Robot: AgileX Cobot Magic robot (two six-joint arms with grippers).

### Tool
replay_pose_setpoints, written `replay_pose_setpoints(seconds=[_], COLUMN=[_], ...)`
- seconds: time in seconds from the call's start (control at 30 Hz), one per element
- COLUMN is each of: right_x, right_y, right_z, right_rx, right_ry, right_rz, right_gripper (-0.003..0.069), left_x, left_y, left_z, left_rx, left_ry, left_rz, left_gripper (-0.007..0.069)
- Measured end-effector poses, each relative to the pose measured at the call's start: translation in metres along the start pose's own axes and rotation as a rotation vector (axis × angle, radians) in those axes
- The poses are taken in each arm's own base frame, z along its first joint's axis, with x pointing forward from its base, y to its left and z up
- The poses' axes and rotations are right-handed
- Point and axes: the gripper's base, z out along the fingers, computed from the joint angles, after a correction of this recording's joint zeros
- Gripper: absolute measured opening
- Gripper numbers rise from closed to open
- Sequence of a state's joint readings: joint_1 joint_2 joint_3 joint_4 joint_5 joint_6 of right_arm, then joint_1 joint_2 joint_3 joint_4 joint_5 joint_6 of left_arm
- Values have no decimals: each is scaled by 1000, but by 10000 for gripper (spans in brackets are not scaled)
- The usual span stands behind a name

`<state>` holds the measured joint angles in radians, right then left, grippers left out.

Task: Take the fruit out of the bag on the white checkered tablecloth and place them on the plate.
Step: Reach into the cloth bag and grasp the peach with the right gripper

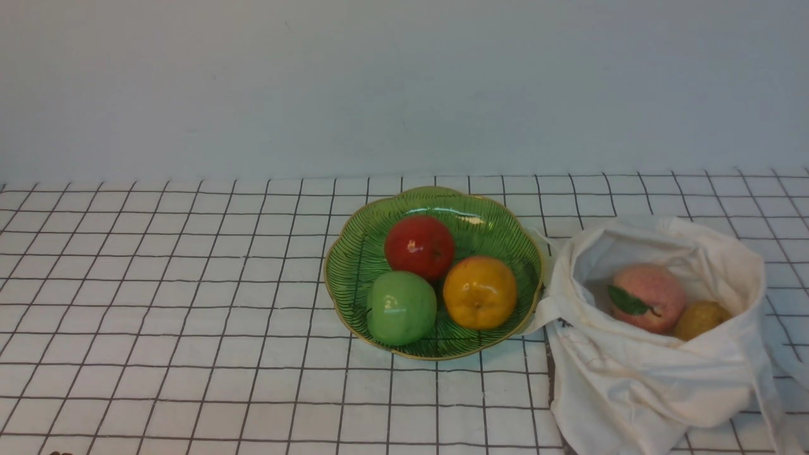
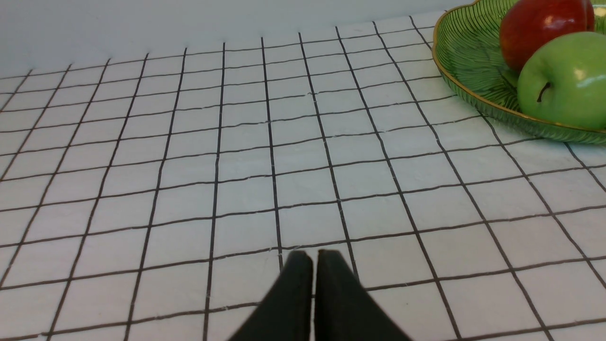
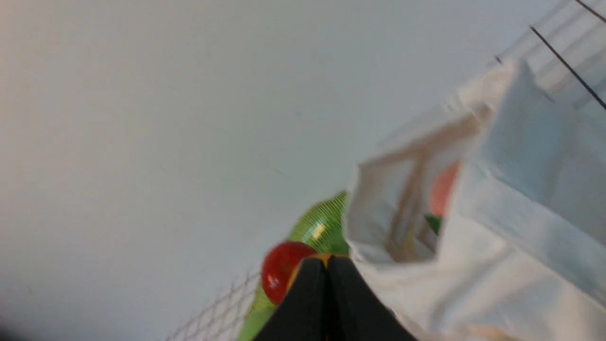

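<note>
Cover: a white checkered tablecloth (image 1: 189, 284) with a thin dark grid is spread over the worktop.
Plate: a shallow glossy green plate with a scalloped gold rim (image 1: 354, 265) is set near the middle of the cloth.
Plate contents: a glossy red apple (image 1: 419, 246), a glossy green apple (image 1: 401, 308) and a glossy orange (image 1: 480, 292) are seated on it, packed close together.
Bag: a soft off-white cloth tote bag (image 1: 632, 379) is placed just right of the plate, mouth open, with one fold laid against the plate rim.
Bag contents: a fuzzy pink peach with a dark green leaf (image 1: 654, 294) and a smaller brown oval fruit (image 1: 700, 319) are lodged inside, side by side.
Left fingers: the black left fingers (image 2: 300, 270) are pressed together over bare tablecloth, apart from the plate; nothing is held.
Right fingers: the black right fingers (image 3: 312, 279) are closed tip to tip and empty, close beside the bag; that view is blurred.
</note>
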<state>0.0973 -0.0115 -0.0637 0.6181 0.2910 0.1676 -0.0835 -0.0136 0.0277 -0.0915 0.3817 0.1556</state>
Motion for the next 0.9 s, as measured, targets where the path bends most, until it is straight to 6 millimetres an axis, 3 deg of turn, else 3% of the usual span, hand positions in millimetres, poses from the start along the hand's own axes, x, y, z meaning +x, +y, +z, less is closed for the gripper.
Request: replay_pose_setpoints(seconds=[0.1,0.17,0.3,0.33,0.43,0.6,0.73,0.9], right_x=[-42,-53,-79,-80,-86,-83,-78,-70], right_y=[40,49,68,68,64,54,45,33], right_z=[-5,-1,35,38,82,149,184,222], right_rx=[-41,-17,171,182,331,369,381,390], right_ry=[-61,-27,278,297,548,736,813,869], right_rz=[-180,-240,-419,-425,-445,-486,-502,-518], right_gripper=[-13,-12,-11,-11,-6,44,146,367], left_x=[0,0,0,0,0,0,0,0], left_y=[0,0,0,0,0,0,0,0], left_z=[0,0,0,0,0,0,0,0], left_rx=[0,0,0,0,0,0,0,0], left_ry=[0,0,0,0,0,0,0,0], left_rz=[0,0,0,0,0,0,0,0], left_gripper=[-8,-8,-8,-8,-8,-8,-8,-8])
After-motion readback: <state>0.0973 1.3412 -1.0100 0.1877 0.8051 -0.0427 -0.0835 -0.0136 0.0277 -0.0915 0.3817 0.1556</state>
